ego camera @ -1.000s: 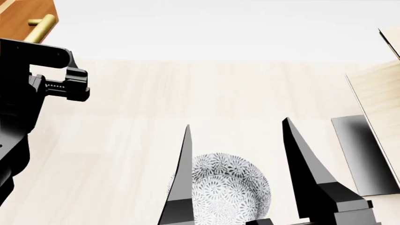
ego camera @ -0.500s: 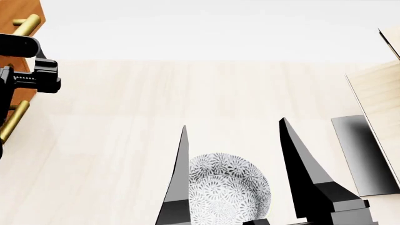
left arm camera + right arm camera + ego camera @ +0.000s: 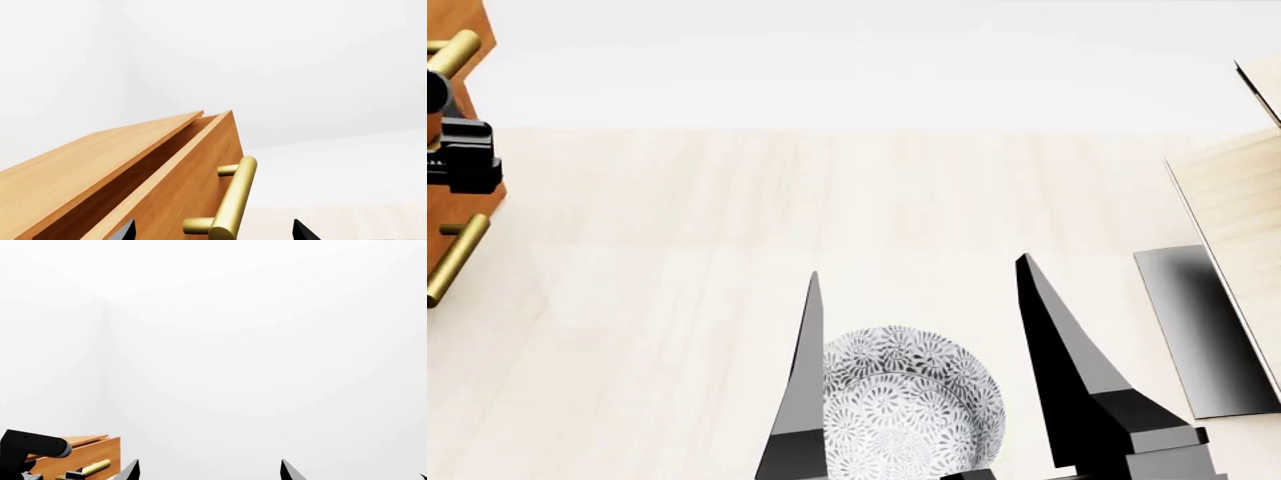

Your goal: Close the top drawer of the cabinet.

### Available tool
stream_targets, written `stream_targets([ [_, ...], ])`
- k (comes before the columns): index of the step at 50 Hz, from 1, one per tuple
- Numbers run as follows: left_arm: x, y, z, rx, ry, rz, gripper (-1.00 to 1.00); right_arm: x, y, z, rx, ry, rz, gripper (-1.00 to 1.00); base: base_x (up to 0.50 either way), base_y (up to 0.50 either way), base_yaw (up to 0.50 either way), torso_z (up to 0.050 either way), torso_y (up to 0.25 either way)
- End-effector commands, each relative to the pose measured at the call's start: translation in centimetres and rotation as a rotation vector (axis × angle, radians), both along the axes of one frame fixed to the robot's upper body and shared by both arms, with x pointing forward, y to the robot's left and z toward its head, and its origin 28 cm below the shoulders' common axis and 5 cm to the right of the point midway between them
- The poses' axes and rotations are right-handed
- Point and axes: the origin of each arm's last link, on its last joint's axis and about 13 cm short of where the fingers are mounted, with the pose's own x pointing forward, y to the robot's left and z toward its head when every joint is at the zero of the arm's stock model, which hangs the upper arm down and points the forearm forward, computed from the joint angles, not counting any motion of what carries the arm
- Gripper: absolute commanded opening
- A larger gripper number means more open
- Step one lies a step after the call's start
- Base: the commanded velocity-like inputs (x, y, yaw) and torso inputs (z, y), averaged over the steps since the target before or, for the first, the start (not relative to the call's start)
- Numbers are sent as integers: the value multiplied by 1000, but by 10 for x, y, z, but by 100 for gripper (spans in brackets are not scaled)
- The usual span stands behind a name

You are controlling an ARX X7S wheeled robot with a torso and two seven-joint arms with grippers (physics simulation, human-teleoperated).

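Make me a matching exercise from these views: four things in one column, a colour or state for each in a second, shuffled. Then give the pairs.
Things:
1. top drawer
2. handle
3. bowl
4. right end effector

Descriptions:
A. brass bar
B. open, empty
C. grey-and-white floral pattern
D. slightly ajar, orange-brown wood

Pairs: 1-D, 2-A, 3-C, 4-B

Directly ahead of the left gripper (image 3: 212, 231), between its spread fingertips, stands the brass handle (image 3: 232, 200) on the top drawer (image 3: 175, 190), which sits pulled out from the cabinet (image 3: 80, 165) with a narrow gap behind its front. Beyond the handle on its outer side the space is open. Beneath the right gripper (image 3: 918, 280) a patterned bowl (image 3: 914, 400) lies on the table (image 3: 694, 300), and a pale rack (image 3: 1241, 200) on a black base flanks its outer side.
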Motion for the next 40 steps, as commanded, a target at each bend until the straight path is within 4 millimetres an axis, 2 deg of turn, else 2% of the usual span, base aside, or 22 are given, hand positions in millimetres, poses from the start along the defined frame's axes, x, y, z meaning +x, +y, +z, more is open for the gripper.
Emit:
stream_targets([
  [1,-5,15,-6,28,27,70,100,0,0,0,-1,2,2,100,0,0,0,0,0],
  [5,-6,21,-14,45,48,88,100,0,0,0,1,1,0,100,0,0,0,0,0],
  [30,-22,44,-16,56,76,173,100,1,0,-2,-1,6,0,100,0,0,0,0,0],
  [40,-26,57,-25,10,86,218,100,0,0,0,-2,2,1,100,0,0,0,0,0],
])
